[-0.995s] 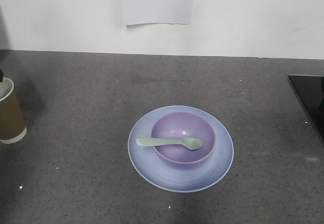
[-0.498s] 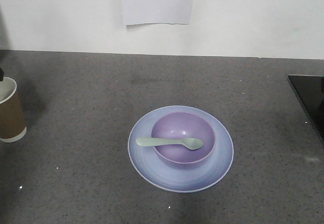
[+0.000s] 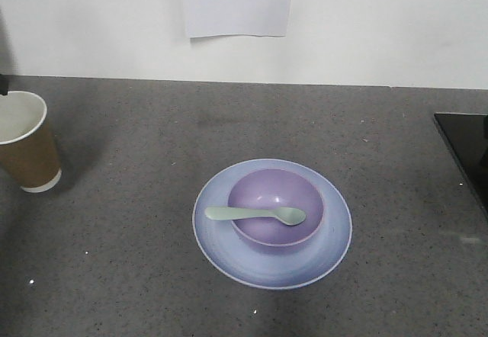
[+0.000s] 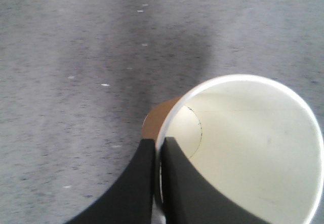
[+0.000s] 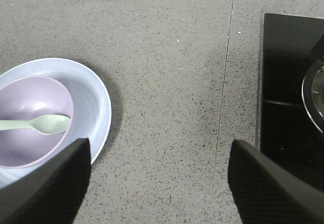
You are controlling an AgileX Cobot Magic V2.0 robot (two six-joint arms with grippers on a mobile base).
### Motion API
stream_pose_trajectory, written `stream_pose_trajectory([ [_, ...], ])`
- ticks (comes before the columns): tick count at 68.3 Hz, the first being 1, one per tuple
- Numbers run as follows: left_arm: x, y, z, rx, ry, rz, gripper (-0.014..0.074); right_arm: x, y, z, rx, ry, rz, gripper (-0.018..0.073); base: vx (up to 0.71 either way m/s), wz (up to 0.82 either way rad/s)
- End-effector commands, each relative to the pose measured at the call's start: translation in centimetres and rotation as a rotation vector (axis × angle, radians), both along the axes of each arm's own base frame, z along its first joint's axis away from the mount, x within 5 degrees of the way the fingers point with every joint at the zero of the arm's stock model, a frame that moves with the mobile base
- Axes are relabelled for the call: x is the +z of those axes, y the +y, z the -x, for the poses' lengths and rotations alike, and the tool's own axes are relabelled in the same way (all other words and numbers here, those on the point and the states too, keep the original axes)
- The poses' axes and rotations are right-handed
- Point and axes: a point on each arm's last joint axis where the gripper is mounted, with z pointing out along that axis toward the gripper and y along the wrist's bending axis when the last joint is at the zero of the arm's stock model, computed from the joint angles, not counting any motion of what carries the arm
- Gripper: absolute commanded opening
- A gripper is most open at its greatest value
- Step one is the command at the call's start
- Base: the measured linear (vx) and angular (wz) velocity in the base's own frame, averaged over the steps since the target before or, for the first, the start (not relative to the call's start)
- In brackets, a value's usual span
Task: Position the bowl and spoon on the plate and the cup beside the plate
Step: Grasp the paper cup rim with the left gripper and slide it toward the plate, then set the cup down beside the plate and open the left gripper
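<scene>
Cup (image 3: 28, 141) hung tilted over the far left of the grey speckled surface (image 3: 130, 261), well apart from the plate (image 3: 335, 242). My left fingers (image 4: 147, 183) were pinched together on its white rim, one inside, one outside. My right fingers (image 5: 50, 183) hung spread wide, empty. Matte lavender bowl (image 3: 276, 192) sat on the plate, mint spoon (image 3: 255, 214) across it.

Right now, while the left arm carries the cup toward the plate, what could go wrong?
The left jaws pinch only the thin rim of the cup, one inside and one outside, so it may tilt further, deform or slip. The spoon lies across the bowl with its handle over the rim; a bump near the plate could knock it off.
</scene>
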Motion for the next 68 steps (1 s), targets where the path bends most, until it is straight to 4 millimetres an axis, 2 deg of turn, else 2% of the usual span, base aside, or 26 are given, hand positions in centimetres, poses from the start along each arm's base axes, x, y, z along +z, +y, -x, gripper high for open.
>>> stream_pose_trajectory([
  [1, 2.3, -1.2, 0.6, -0.056, -0.107, 0.087, -0.0008, 1.3, -0.1, 0.0, -0.009, -0.088, -0.001, 0.0549, 0.00, 0.00],
  [17, 2.5, -4.1, 0.8, -0.197, -0.099, 0.211, -0.0008, 1.3, -0.1, 0.0, -0.009, -0.088, -0.001, 0.0549, 0.00, 0.00],
  [34, 2.4, -7.6, 1.3, -0.322, -0.063, 0.206, -0.0008, 1.3, -0.1, 0.0, -0.009, -0.088, -0.001, 0.0549, 0.00, 0.00],
  [45, 2.0, -8.9, 1.4, -0.362, -0.043, 0.180, -0.0008, 1.3, -0.1, 0.0, -0.009, -0.088, -0.001, 0.0549, 0.00, 0.00],
  [68, -2.0, -10.5, 1.6, -0.383, 0.024, 0.189, -0.0008, 1.3, -0.1, 0.0, -0.011, -0.097, -0.001, 0.0549, 0.00, 0.00],
])
